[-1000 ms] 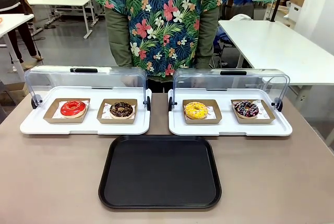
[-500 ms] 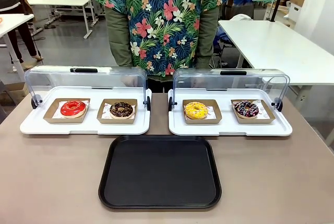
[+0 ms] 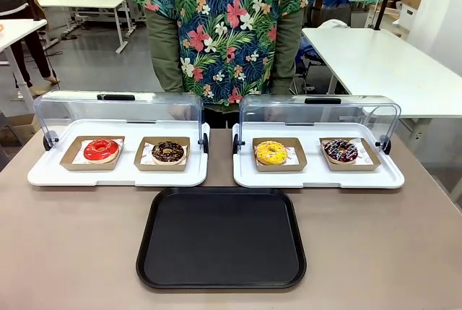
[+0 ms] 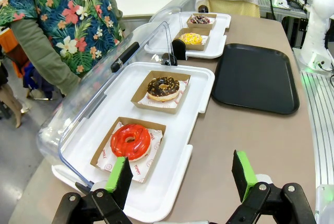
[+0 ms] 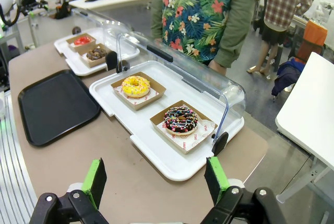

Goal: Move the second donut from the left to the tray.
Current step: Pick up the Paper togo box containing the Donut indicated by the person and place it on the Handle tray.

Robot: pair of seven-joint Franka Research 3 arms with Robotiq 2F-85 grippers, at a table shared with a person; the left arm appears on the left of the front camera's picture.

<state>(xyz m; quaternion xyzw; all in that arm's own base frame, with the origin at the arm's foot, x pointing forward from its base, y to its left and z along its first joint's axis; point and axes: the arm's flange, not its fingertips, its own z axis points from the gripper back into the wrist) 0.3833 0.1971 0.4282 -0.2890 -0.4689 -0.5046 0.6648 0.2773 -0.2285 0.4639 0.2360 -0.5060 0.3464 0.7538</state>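
Observation:
The second donut from the left (image 3: 169,152) has dark chocolate icing and sits in a brown cardboard holder on the left white display tray (image 3: 115,176); it also shows in the left wrist view (image 4: 163,87) and far off in the right wrist view (image 5: 96,54). The black tray (image 3: 221,238) lies flat in front of both display trays, with nothing on it (image 4: 257,76) (image 5: 54,105). My left gripper (image 4: 181,176) hangs open above the table's left end, well away from the red donut (image 4: 130,141). My right gripper (image 5: 155,179) hangs open above the right end.
A red donut (image 3: 100,149), a yellow donut (image 3: 271,152) and a dark streaked donut (image 3: 340,150) sit in holders. Both clear lids (image 3: 119,110) stand raised at the back. A person in a floral shirt (image 3: 224,28) stands at the far edge.

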